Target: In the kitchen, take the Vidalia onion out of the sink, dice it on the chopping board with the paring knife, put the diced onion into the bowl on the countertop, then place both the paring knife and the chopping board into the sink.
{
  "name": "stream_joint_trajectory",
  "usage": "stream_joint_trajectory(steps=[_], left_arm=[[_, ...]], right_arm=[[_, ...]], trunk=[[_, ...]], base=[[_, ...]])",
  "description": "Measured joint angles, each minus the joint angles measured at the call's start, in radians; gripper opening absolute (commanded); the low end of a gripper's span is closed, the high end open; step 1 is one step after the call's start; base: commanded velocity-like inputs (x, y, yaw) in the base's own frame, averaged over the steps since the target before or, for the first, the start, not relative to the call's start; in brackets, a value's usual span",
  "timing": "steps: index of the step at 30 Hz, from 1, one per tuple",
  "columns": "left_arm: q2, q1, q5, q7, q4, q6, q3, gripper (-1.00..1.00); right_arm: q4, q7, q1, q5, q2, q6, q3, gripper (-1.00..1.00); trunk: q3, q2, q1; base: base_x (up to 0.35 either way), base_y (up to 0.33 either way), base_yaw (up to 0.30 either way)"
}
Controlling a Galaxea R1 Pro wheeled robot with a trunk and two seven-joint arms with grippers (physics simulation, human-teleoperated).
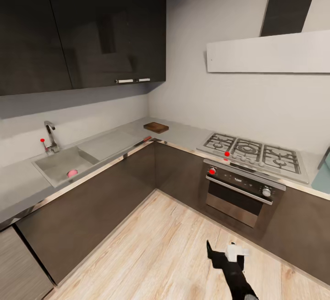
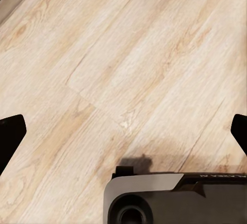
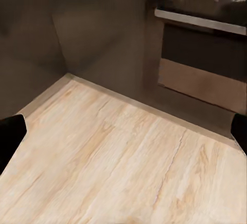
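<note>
The sink [image 1: 64, 164] is the landmark: its basin is sunk in the counter [image 1: 185, 132] along the left wall, and a small pinkish thing, likely the Vidalia onion [image 1: 72, 172], lies in the basin near its front edge. The chopping board [image 1: 156, 127] rests on the counter past the drainboard, toward the corner; knife and bowl I cannot pick out. The right tool [image 1: 222, 253] hangs low over the wood floor [image 1: 160, 249], well apart from the sink and off to its right, fingers spread apart; the left tool [image 2: 123, 131] likewise spread, pointing at floor. The sink lies forward-left, so the left arm looks nearer once the base closes in.
</note>
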State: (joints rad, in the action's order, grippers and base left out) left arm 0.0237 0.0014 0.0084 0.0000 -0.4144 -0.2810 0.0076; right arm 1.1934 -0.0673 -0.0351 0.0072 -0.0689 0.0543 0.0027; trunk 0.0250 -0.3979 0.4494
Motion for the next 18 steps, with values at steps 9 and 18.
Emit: stream_joint_trajectory(steps=[9,18], left_arm=[[-0.001,0.0,0.0,0.0,0.0,0.0,-0.001,1.0],[-0.001,0.0,0.0,0.0,-0.001,0.0,-0.001,1.0]], right_arm=[[0.069,-0.045,-0.295,0.057,-0.039,-0.29,0.001,1.0],[-0.083,-0.14,-0.737,0.129,-0.106,-0.527,0.01,1.0]], trunk=[[0.0,0.0,0.0],[0.0,0.0,0.0]], base=[[0.0,0.0,0.0],[0.0,0.0,0.0]])
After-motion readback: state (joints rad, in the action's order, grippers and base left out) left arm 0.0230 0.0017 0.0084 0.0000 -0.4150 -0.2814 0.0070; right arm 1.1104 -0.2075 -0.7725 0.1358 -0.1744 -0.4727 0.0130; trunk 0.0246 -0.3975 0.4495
